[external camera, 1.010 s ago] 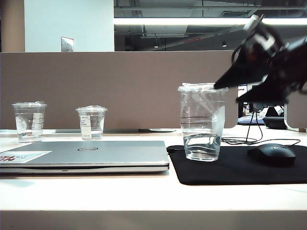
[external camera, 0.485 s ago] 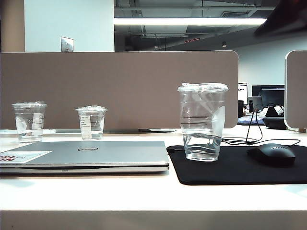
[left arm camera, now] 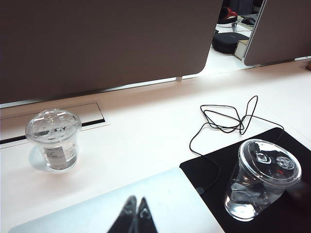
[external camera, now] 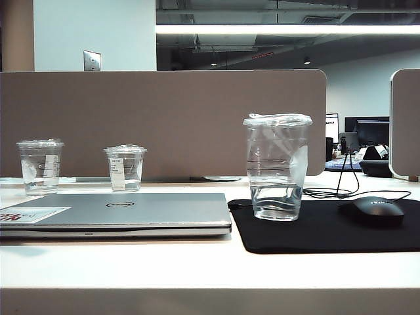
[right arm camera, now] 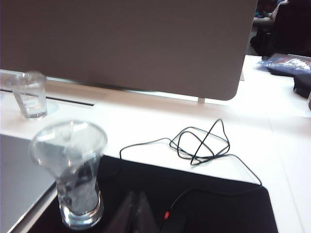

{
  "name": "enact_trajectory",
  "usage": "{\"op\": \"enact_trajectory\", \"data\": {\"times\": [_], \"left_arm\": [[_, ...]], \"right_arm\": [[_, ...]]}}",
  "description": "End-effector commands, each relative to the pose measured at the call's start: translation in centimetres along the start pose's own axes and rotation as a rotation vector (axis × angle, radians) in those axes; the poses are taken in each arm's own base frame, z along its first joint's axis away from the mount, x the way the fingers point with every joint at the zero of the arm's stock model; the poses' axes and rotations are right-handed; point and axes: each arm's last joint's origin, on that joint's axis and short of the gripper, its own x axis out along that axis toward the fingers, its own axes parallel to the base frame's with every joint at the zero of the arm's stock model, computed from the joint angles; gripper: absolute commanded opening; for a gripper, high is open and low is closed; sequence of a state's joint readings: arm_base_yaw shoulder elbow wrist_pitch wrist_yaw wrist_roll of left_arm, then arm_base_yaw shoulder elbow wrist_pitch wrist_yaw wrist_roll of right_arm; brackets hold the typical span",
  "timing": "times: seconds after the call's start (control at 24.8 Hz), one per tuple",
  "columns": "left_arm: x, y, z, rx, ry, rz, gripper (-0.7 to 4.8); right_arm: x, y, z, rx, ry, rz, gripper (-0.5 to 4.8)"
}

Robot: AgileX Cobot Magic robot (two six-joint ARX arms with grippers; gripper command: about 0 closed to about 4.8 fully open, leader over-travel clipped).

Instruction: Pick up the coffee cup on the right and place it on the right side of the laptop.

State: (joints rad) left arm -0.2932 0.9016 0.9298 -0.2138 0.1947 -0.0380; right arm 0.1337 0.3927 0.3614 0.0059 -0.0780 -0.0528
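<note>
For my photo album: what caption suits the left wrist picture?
Shut left gripper above the laptop, coffee cup standing on the black mat.

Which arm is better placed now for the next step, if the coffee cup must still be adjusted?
Probably right: its shut pincer is above the black mat, beside the coffee cup. The left pincer, also shut, is over the laptop.

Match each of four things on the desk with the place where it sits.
Things:
1. coffee cup
2. mouse
3. laptop
4. short cup

Places:
a. right part of the black mat
b. behind the laptop, by the partition
c. left part of the black mat
d. flat on the desk, left of the mat

Pairs: 1-c, 2-a, 3-d, 4-b
</note>
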Motion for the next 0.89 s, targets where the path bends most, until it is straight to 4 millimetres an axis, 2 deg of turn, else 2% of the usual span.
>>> {"op": "enact_trajectory", "data": {"times": [0.04,0.24,0.48,0.69,0.89], "left_arm": [[-0.1,0.0,0.2,0.007,-0.015,-0.005,-0.05],[-0.1,0.0,0.2,0.007,-0.015,-0.005,-0.05],[-0.1,0.0,0.2,0.007,-0.015,-0.005,-0.05],[-0.1,0.0,0.2,0.007,-0.016,-0.004,-0.05],[-0.1,0.0,0.2,0.007,-0.016,-0.004,-0.05]], "right_arm": [[-0.8,0.2,-1.9,-0.004,-0.046,-0.006,-0.05],[-1.8,0.4,-4.1,-0.007,-0.089,0.006,-0.05],[-3.2,0.2,-4.7,-0.013,-0.152,-0.047,-0.05],[-3.0,-0.3,-5.5,-0.012,-0.118,-0.103,-0.05],[-2.5,-0.9,-7.4,0.013,-0.124,-0.147,-0.05]]}}
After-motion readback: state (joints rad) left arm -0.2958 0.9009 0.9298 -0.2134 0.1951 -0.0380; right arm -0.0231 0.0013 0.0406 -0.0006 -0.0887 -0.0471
